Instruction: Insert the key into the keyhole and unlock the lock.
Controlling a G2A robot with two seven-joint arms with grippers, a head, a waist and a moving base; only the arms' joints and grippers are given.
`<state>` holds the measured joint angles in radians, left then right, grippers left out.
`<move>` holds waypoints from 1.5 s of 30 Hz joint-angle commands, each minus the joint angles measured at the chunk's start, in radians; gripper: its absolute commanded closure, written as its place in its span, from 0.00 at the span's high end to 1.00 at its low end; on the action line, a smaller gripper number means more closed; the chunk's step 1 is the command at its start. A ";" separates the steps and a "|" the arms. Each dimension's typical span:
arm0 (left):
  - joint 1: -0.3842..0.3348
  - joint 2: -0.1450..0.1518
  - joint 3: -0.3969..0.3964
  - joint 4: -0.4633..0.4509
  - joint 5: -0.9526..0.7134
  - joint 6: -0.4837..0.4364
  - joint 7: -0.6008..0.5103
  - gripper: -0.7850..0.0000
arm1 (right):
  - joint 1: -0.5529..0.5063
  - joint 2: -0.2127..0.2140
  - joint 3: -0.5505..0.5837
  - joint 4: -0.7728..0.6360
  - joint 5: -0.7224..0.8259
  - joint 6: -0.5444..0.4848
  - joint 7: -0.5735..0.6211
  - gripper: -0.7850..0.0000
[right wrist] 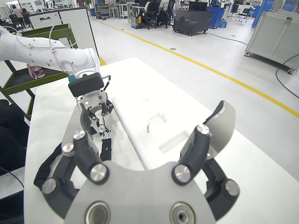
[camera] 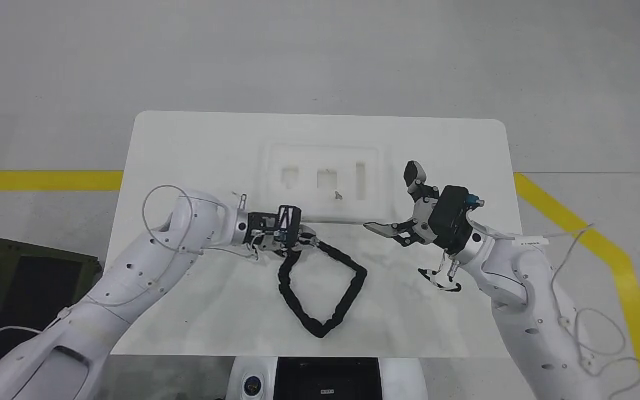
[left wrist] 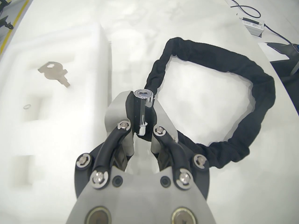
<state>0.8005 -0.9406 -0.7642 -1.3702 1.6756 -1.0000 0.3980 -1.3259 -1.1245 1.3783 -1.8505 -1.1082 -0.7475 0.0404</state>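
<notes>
So far only the holding is done: the left gripper (left wrist: 140, 104) is clamped on the lock (left wrist: 141, 115), keyhole (left wrist: 143, 92) exposed, while the key (left wrist: 54, 73) lies untouched in the foam tray (left wrist: 77, 131) and the right gripper (camera: 396, 202) hangs spread, empty, over the desk (camera: 200, 160).

key (camera: 338, 193) mere speck near frame centre, shape unreadable; lock cylinder (left wrist: 143, 108) base buried between left gripper (left wrist: 140, 99) pads; chain (left wrist: 233, 71) end tucked behind.

Black-sleeved chain (left wrist: 264, 87), silver lock (left wrist: 143, 108) and key (left wrist: 54, 72), white foam tray (left wrist: 46, 129)
</notes>
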 commanded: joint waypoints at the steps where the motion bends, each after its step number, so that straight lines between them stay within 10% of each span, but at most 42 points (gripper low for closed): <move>1: 0.012 0.009 -0.021 -0.022 0.012 0.010 0.014 0.00 | 0.000 0.000 0.000 0.000 0.000 0.000 0.000 1.00; 19: 0.196 0.107 -0.332 -0.181 0.015 0.080 0.037 0.00 | 0.000 0.000 0.000 0.000 0.000 0.000 0.000 1.00; 45: 0.271 0.167 -0.420 -0.179 0.081 -0.012 0.071 0.00 | 0.000 0.000 0.000 0.000 0.000 0.000 0.000 1.00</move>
<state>1.0715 -0.7737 -1.1840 -1.5493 1.7567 -1.0123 0.4696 -1.3259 -1.1245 1.3783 -1.8505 -1.1082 -0.7475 0.0404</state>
